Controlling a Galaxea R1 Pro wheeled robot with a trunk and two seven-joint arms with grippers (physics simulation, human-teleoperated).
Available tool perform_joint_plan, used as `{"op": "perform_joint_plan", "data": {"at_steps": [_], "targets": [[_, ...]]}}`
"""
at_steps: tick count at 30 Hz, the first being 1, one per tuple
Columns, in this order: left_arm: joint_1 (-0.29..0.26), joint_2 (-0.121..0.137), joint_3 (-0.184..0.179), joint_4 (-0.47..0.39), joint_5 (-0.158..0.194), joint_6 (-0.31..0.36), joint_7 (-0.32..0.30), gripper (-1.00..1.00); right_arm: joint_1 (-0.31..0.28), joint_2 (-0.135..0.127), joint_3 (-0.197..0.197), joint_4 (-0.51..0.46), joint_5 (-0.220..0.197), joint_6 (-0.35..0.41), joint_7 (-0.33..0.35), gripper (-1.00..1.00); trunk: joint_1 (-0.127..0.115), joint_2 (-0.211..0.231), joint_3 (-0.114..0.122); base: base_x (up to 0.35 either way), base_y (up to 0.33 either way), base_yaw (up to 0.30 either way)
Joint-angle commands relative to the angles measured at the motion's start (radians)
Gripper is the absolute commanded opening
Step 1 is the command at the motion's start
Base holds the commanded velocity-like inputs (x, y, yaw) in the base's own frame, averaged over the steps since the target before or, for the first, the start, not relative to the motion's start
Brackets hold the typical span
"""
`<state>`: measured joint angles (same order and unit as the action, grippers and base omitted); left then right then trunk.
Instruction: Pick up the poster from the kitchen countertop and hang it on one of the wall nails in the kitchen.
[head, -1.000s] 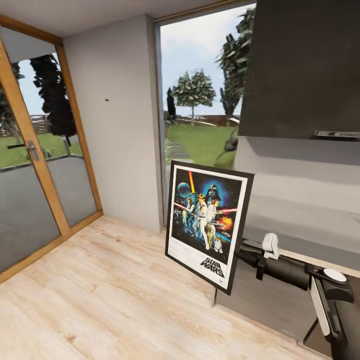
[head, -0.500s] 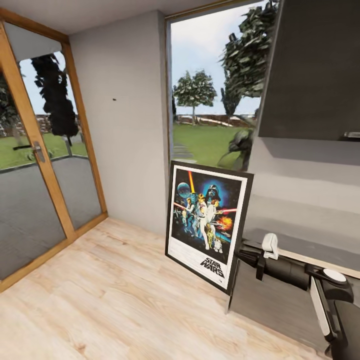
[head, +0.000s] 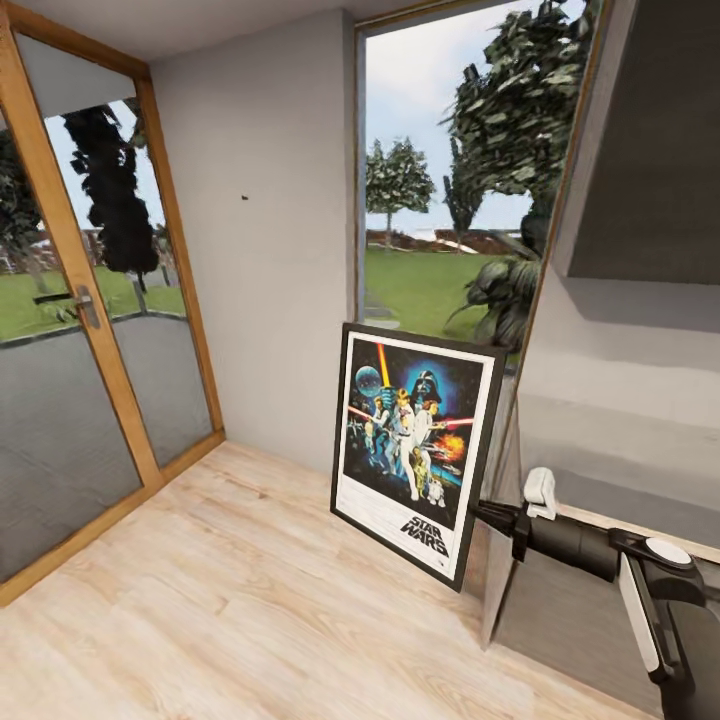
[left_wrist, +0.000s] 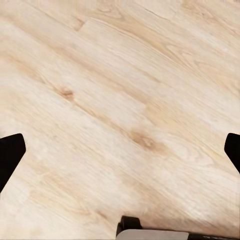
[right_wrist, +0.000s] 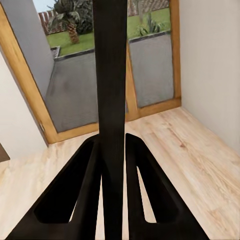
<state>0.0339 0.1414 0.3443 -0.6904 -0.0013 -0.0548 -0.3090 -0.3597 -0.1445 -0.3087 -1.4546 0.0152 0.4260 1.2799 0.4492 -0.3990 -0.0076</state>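
Pale wood-plank floor (head: 230, 590), running from the wooden-framed glass door (head: 80, 330) to the off-white wall (head: 265, 250) and window. Its planks lie diagonally. In the left wrist view the same floor (left_wrist: 115, 115) shows knots and seams.

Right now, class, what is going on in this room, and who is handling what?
The robot's right gripper is shut on the black frame edge of the poster, holding it upright above the wood floor. A wall nail shows as a dark dot on the off-white wall ahead. The left gripper hangs open over the floor.
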Motion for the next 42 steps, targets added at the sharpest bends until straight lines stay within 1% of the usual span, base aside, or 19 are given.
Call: {"op": "perform_joint_plan", "data": {"at_steps": [1, 42], "targets": [[0.000, 0.000, 0.002, 0.000, 0.000, -0.002, -0.006, 1.00, -0.001, 0.000, -0.001, -0.001, 0.000, 0.013, 0.007, -1.00, 0.001, -0.001, -0.001, 0.199, 0.306, 0.000], [0.000, 0.000, 0.002, 0.000, 0.000, -0.002, -0.006, 1.00, -0.001, 0.002, -0.001, 0.003, 0.000, 0.012, 0.007, -1.00, 0.001, -0.001, -0.001, 0.199, 0.306, 0.000]]}}
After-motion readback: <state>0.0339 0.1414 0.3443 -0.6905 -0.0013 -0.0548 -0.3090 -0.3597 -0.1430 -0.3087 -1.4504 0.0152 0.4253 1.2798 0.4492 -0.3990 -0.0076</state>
